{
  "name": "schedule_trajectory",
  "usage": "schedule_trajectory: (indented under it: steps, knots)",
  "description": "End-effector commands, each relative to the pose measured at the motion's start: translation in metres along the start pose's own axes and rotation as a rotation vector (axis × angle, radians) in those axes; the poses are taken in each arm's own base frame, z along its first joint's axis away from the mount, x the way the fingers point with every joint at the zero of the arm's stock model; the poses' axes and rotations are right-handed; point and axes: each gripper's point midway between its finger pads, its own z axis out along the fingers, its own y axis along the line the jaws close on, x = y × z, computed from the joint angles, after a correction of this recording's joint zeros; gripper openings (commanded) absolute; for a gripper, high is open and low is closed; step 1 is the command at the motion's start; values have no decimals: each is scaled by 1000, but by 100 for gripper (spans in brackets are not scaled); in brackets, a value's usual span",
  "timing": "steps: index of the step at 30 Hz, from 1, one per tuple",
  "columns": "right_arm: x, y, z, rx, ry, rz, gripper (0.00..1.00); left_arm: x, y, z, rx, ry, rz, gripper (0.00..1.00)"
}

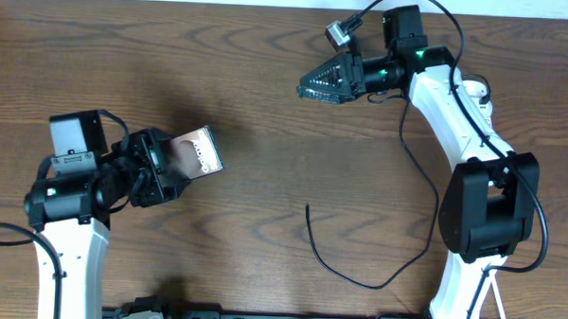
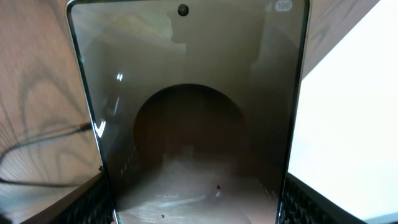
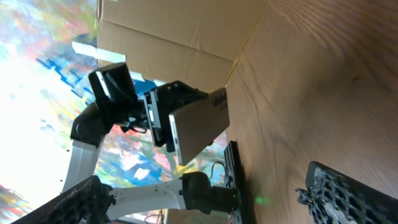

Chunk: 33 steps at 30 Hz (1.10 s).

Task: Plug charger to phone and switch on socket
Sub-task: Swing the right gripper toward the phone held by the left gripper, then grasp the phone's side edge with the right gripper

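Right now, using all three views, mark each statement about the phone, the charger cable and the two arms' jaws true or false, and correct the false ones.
1. The left jaws hold the phone. True.
2. The right jaws grip the charger cable. False: they stand open and empty, and the cable lies on the table.
3. The phone lies flat on the table. False: the left jaws hold it up, tilted.
4. The cable's free tip lies apart from the phone, not plugged in. True.
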Motion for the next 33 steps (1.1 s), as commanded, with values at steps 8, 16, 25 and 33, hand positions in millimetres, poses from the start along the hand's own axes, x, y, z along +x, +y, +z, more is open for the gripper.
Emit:
schedule_trajectory:
  steps: [8,16,25,33]
  knots:
    - [20,-25,21,183,56,-10,99,3,9,34,-108,-85,97,7]
    - [56,-44,25,313,166,3,99,-4,17,59,-194,-101,68,7]
    - [81,-44,53,336,274,-26,99,-12,18,65,-207,-148,30,7]
    - [91,-37,84,307,329,-80,99,5,14,73,-172,-130,9,7]
